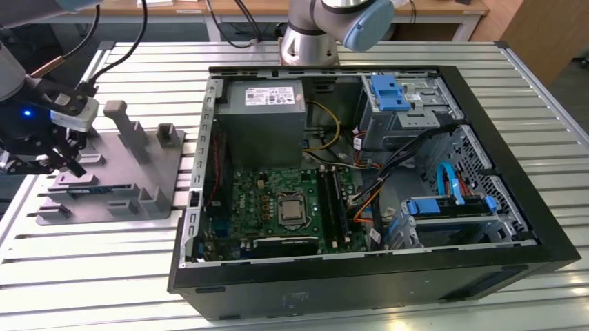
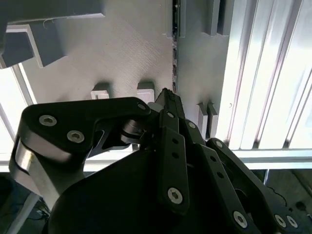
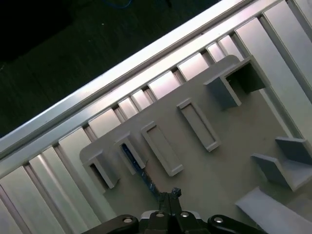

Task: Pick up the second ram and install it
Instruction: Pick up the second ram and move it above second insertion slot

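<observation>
Blue-green second ram (image 3: 142, 174), thin, edge-on in grey holder (image 3: 234, 141)

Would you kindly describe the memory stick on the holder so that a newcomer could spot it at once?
On the exterior view's left, beside the open computer case, lies a grey holder plate with upright pegs. Close by the gripper, the second ram sits between its blocks: the one thin blue-green strip among plain grey shapes.
</observation>
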Available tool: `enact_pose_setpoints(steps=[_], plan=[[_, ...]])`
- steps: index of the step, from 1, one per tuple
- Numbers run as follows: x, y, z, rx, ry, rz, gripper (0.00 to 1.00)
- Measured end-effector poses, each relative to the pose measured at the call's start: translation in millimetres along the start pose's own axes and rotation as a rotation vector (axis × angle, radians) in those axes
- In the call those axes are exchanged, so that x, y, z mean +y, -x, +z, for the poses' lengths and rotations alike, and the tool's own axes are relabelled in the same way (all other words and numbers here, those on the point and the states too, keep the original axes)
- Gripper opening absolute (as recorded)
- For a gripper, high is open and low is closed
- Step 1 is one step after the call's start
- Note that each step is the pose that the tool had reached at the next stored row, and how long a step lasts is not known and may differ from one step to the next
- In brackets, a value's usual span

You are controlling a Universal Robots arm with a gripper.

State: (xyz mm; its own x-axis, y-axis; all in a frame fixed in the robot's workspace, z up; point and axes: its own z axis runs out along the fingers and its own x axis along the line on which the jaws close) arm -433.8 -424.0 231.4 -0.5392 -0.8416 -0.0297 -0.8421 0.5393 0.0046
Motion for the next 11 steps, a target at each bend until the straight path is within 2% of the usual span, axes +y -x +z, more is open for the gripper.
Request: enact_pose_setpoints(steps=[11], plan=[[0.0,0.0,0.2,0.0007,0.0043,-0.143,0.10]])
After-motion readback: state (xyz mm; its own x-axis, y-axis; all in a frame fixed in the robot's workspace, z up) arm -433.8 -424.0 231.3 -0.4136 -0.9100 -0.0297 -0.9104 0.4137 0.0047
